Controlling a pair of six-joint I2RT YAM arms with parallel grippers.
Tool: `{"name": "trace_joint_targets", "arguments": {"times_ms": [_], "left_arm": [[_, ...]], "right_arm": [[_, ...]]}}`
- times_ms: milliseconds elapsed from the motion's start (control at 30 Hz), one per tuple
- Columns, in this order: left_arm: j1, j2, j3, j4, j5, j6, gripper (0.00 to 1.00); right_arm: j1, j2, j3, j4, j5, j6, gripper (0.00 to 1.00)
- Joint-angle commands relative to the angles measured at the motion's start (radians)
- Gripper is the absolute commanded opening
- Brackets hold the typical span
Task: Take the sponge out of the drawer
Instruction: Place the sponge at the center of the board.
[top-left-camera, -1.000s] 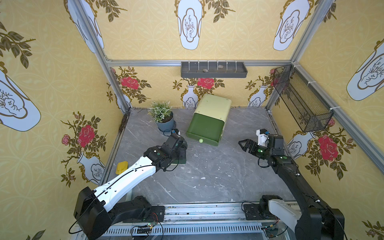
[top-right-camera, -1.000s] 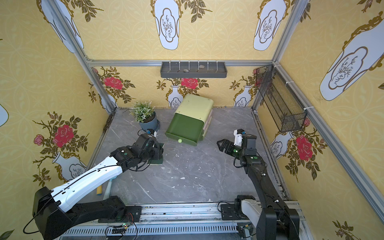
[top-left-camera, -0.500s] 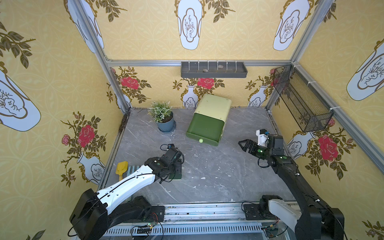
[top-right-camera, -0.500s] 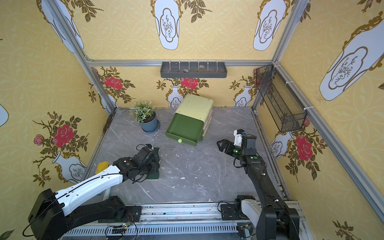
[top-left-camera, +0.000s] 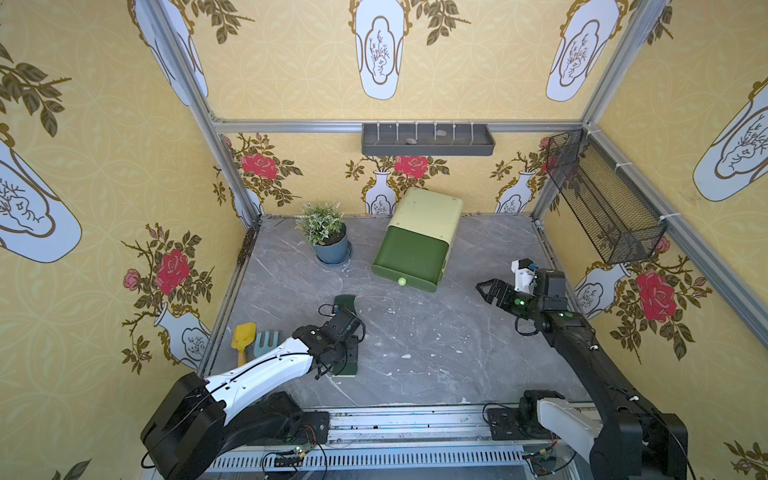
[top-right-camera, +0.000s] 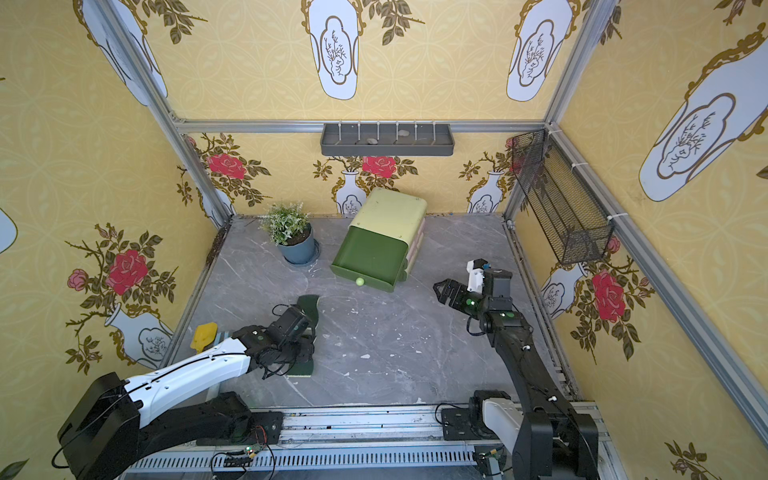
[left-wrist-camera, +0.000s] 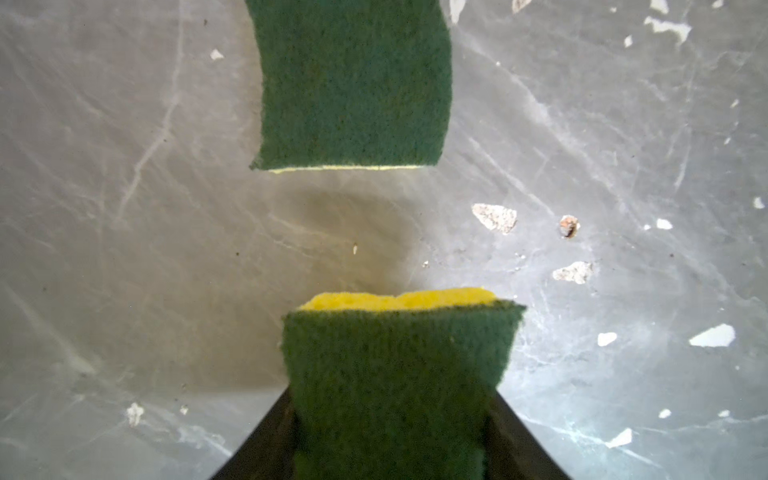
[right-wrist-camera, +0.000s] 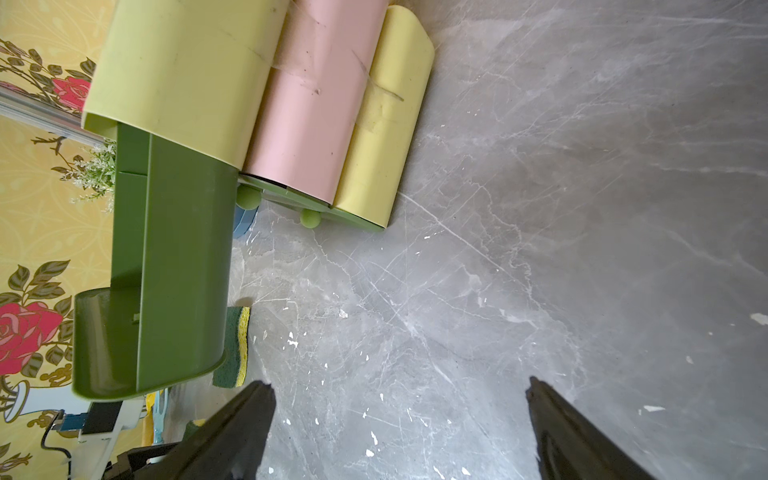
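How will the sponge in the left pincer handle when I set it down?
Probably soft: the held sponge shows a wavy yellow foam edge in the left pincer. Likely grippy, not slippery, given its rough green scouring face. It should lie flat, not roll, like the other sponge on the table.

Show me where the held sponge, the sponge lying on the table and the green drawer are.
held sponge (left-wrist-camera: 395, 374): left wrist view, on its green scrub face.
lying sponge (left-wrist-camera: 353, 83): left wrist view, middle of its green top.
green drawer (top-left-camera: 409, 259): in a top view, on its dark green pulled-out part.
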Motion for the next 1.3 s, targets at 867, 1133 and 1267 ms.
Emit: {"name": "trace_joint_targets", "arguments": {"times_ms": [867,1133,1267], "left_arm": [[0.059,0.072,-0.063,0.093,0.018,0.043,0.71],[0.061,0.041,-0.041,0.038,-0.004,0.043,0.83],[0.061,-0.011,-0.025,0.013,0.004,0.037,0.87]], "right_arm": [[0.001,0.002,-0.009,0.014,-0.004,-0.008,0.98],[0.003,0.002,-0.009,0.013,-0.005,-0.008,0.97],[0.003,0.004,-0.009,0.013,-0.005,-0.006,0.97]]}}
